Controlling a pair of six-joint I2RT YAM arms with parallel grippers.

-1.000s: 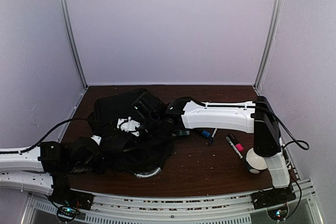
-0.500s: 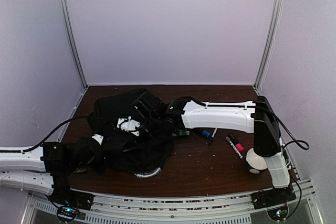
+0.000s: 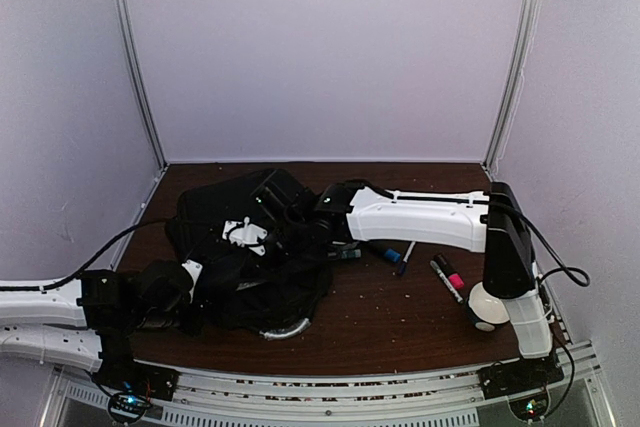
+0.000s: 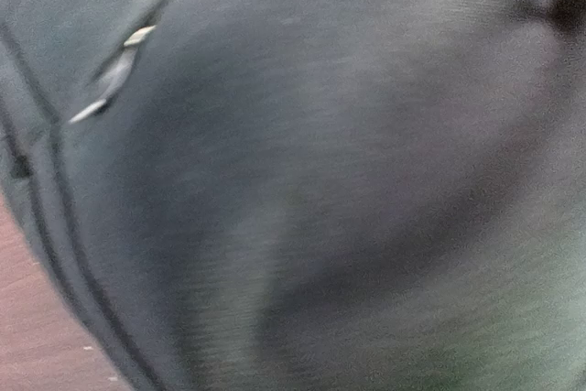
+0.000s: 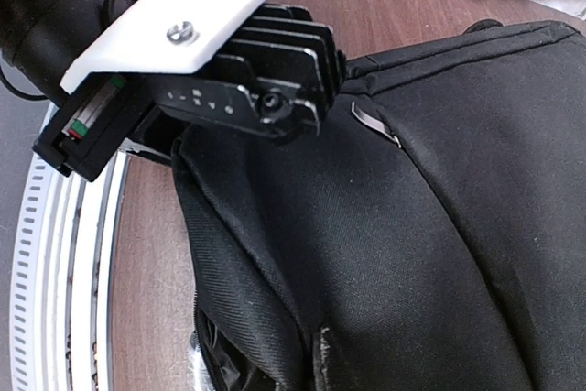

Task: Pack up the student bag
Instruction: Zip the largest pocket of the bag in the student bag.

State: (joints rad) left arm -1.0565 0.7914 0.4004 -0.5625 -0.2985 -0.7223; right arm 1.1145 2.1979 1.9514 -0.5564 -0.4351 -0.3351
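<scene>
bag [image 3: 255, 292] sits on the bench [image 3: 400, 317], left of centre, slumped and crumpled. It is nearer the left arm's base than the right's. Silvery handle [image 3: 282, 330] curves out from under its near edge.

left claw [image 5: 293, 89]: comes in low from the near-left and its nose is touching the bag's near-left side. Jaws are pressed together. Left wrist view is all blurred dark fabric with one seam and a slice of bench in the bottom-left corner. No fingers show there, so I can't tell if any cloth is caught.

right claw [image 3: 250, 237]: the arm reaches across from the right, forearm level above the bench, with the claw down on the top of the bag. Fingers barely show in its own wrist view. A ridge of fabric rises into the bottom of that view, where the claw sits. It reads as nearly pressed together, pinching a fold of the bag.

zip pull [image 5: 374, 124] lies flat on the bag's upper panel, just beside the left claw's tip.

Loose on the bench, right of the bag, under or beyond the right forearm:
- blue marker [image 3: 385, 252], just right of a green one
- thin pen [image 3: 405, 259], just beside the blue marker
- pink-capped marker [image 3: 448, 277], further right, near the right arm's upright

None of the three touches the bag.
</scene>
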